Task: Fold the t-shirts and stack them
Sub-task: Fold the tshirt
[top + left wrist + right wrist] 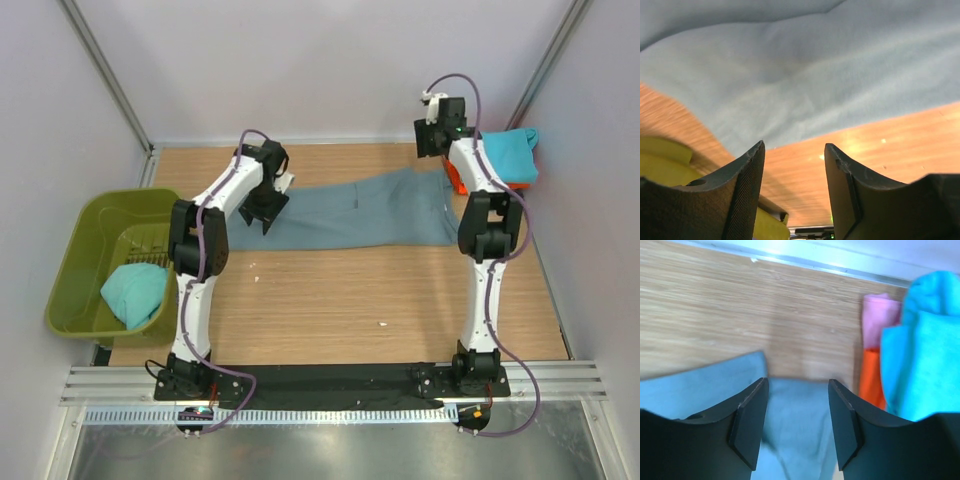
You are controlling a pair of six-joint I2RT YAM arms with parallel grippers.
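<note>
Left gripper (pixel 794 150) is found with jaws parted and nothing between them, held low over the edge of the slate blue-grey t-shirt (pixel 350 210); right gripper (pixel 797 385) is likewise parted and empty above that shirt's right end. The shirt is laid as a long band across the far table (pixel 350 320) and is judged only partly folded; just beside it a turquoise tee (pixel 512 155) is stacked on an orange tee (pixel 455 182) and a pink tee (pixel 876 320); a second turquoise tee (pixel 135 292) is left crumpled in the olive tub (pixel 75 250), not yet folded.

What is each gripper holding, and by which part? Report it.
Nothing. The left gripper and the right gripper are both open, gaps empty, over the blue-grey t-shirt.
</note>
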